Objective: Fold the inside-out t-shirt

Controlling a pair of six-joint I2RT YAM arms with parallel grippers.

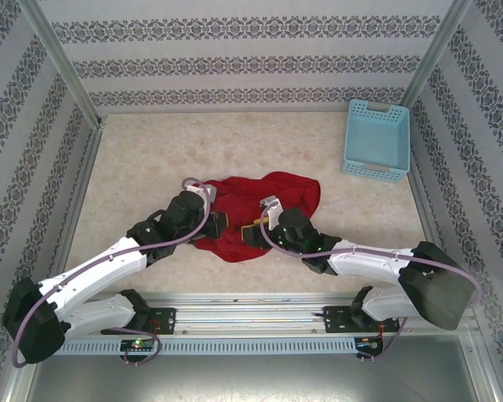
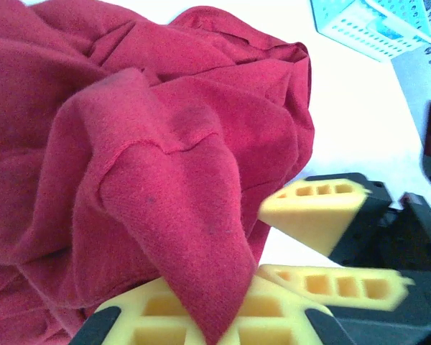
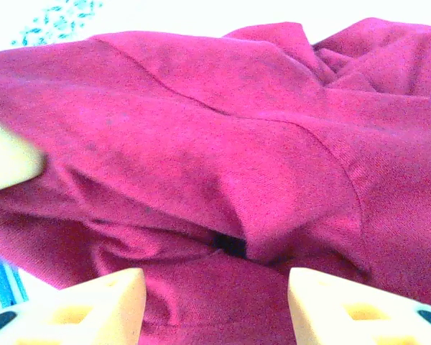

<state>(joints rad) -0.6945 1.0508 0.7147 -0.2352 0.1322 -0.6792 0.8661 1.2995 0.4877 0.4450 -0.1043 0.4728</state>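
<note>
Lying crumpled at centre frame: red t-shirt (image 1: 298, 193). Left fingers (image 2: 273, 323) pinched shut on a fold; right fingers (image 3: 104, 302) part open, straddling cloth.

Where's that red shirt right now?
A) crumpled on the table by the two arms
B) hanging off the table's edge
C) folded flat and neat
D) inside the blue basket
A: the shirt lies bunched on the table, well apart from the basket in the far right corner.
</note>
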